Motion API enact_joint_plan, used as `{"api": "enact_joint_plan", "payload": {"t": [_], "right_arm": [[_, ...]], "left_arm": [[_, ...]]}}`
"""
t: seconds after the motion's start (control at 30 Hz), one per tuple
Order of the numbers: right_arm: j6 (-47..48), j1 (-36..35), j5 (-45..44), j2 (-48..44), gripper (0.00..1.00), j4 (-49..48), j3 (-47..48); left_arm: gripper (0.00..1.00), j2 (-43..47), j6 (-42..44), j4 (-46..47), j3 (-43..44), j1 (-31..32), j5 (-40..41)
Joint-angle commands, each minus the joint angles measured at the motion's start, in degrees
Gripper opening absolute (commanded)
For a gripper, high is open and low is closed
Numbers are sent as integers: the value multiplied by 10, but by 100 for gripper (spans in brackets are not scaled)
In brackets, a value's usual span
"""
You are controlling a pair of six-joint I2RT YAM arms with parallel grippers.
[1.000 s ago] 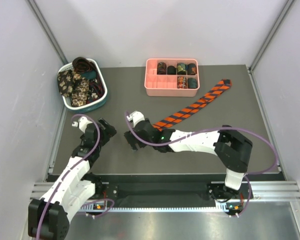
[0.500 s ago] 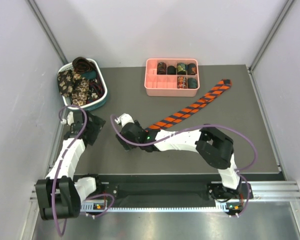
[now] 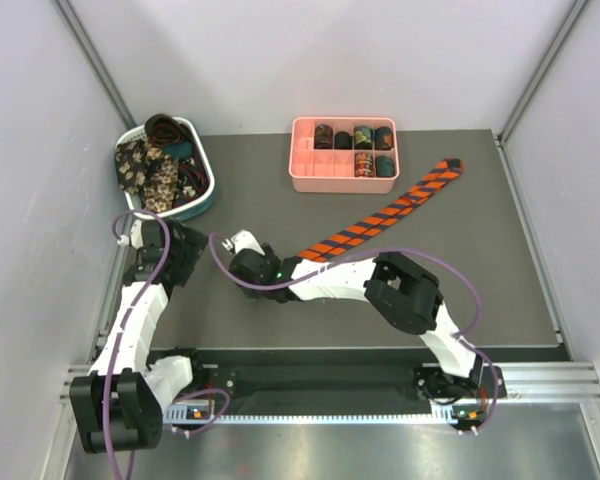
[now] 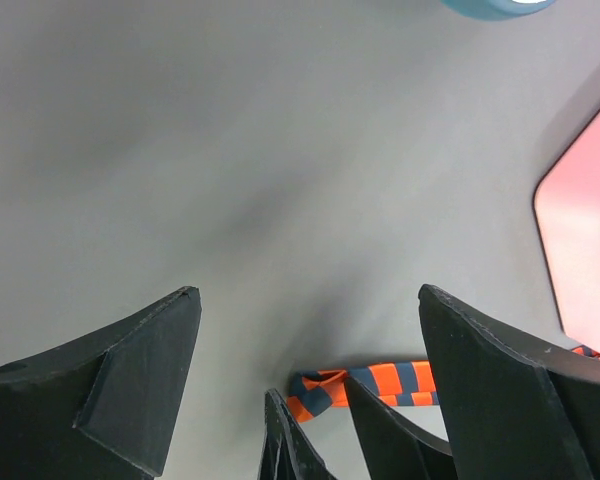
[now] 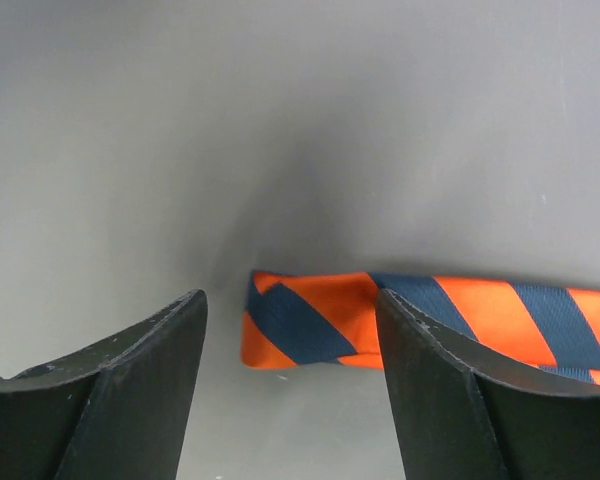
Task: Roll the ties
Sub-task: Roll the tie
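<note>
OK, far left first: the white-and-teal basket (image 3: 208, 192) sits at the back-left corner of the table (image 3: 480, 280), with floral and dark ties (image 3: 150, 170) heaped in it, unrolled.

The left gripper (image 4: 307, 293) is just in front of the basket, raised over the table. Its fingers (image 4: 130, 390) are spread wide with nothing held between them (its wrist view catches a striped end and the other arm's fingertips just beyond).

The right gripper (image 5: 288, 294) is next, left of the table's centre, with its arm stretched across from the right side. Its fingers are also apart and grip nothing.

The striped tie (image 3: 380, 218) has orange-red and dark diagonal stripes. It lies flat and unrolled, a long strip running diagonally from by the right gripper to the back right. Its far end is close to the tray's right corner. In the right wrist view its near end lies on the table in the gap between the two spread fingers, tip folded over a little; whether it touches them, cannot tell.

The pink tray (image 3: 340, 182) is at back centre, with coiled ties (image 3: 363, 137) in its right-hand compartments.
</note>
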State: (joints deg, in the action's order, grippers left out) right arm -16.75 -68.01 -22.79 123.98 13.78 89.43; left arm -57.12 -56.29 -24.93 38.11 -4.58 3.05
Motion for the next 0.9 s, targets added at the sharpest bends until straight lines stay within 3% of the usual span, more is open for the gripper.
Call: {"api": "enact_joint_plan", "payload": {"t": [0.0,0.2,0.3,0.73,0.87], "right_arm": [[-34,-14,-54,13,68,47,28],[-58,-24,-75,33,61,69,29],[-60,-24,-85,35,48,80,36],[-86,-36,-132,13,37,114,24],[-94,-39,-125,7,22,110,15]], "left_arm": [[94,10,-8,2,15,-4,7],[94,9,-7,19,4,-4,-8],[93,7,2,30,0,-4,-17],[92,6,37,73,-8,-4,-77],[92,5,41,75,-8,-3,-89]]}}
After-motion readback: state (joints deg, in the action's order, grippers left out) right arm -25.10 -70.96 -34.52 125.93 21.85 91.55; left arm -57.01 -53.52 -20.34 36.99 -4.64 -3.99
